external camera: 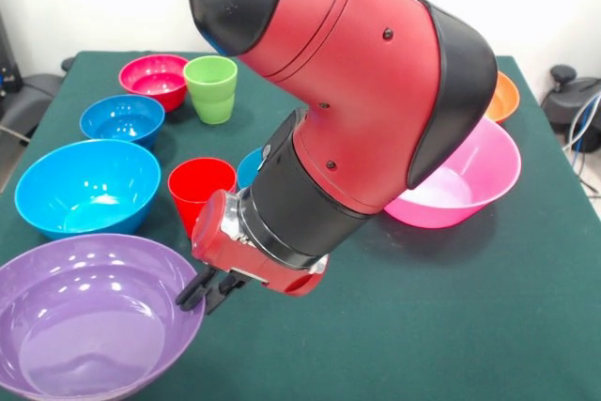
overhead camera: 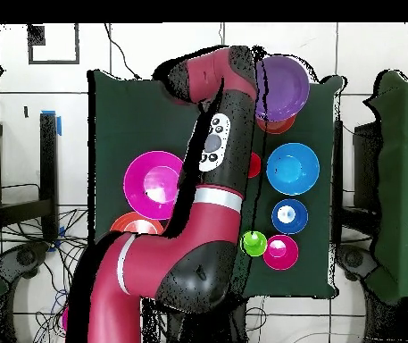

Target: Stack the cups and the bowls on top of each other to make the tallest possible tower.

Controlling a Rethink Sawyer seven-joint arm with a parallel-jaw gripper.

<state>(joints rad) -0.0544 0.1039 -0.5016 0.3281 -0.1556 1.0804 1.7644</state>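
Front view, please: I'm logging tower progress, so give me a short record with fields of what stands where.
gripper: at the purple bowl's rim, fingers dark, open or shut unclear
purple bowl: nearest the camera, empty
large blue bowl: behind the purple one, empty
red cup: upright beside the large blue bowl
green cup: upright by the magenta bowl
hot-pink bowl: standing alone, partly behind the arm
stacking: none visible
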